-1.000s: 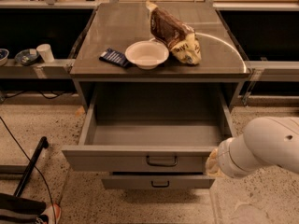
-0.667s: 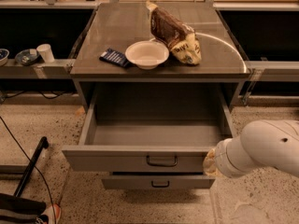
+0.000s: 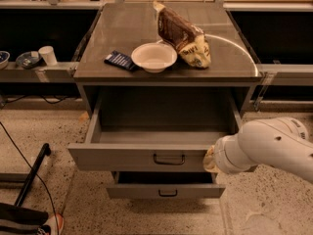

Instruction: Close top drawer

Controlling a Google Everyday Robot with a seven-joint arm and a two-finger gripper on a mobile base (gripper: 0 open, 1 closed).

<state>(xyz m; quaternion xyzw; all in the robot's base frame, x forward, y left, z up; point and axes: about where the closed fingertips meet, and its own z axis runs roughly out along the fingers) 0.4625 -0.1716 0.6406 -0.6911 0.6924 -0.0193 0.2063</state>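
The top drawer (image 3: 122,158) is a wide grey metal drawer with a dark loop handle (image 3: 168,159) at its centre. It stands pulled well out of the cabinet, and its inside looks empty. My white arm (image 3: 266,146) reaches in from the right. My gripper (image 3: 211,160) is at the arm's end, against the right end of the drawer's front panel, to the right of the handle.
A narrower lower drawer (image 3: 166,191) sticks out a little beneath. On the cabinet top (image 3: 117,28) are a white bowl (image 3: 154,58), a brown snack bag (image 3: 183,33) and a dark blue packet (image 3: 119,60). A black bar (image 3: 32,175) lies on the floor at left.
My arm has moved a little to the left and forward at the drawer's right end. The top drawer's front has slid slightly inward. The lower drawer has not moved.
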